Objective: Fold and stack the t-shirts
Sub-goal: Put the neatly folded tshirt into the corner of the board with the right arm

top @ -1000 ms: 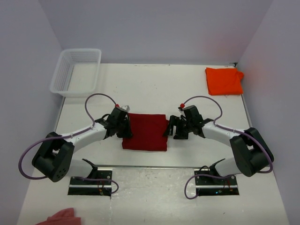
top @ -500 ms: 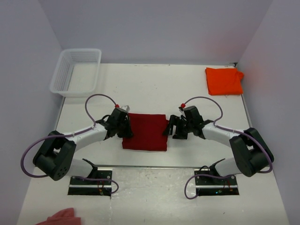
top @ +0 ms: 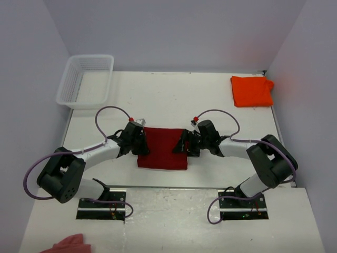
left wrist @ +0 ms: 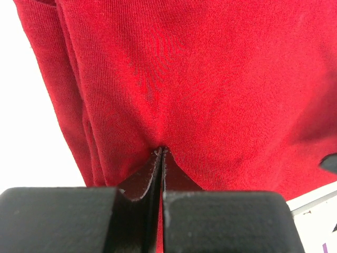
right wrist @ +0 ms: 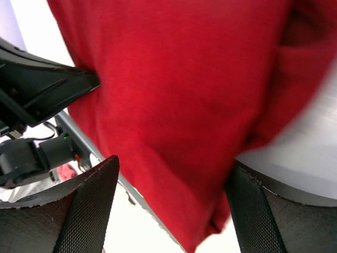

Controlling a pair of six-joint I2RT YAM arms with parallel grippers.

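- At upper left a white basket (top: 66,87) sits well apart from the work, with bare bench (top: 174,100) behind the arms.
- The left fingers (top: 141,144) are together, pinching a pucker at the left edge of the crimson shirt (top: 164,150).
- That shirt lies flat at centre frame, a near-square fold between both arms.
- The right fingers (top: 184,146) stand apart, straddling its right edge.
- The orange shirt (top: 251,90) lies folded at upper right, nearer the right arm. Stacking, I'd judge, means carrying the crimson one that way.
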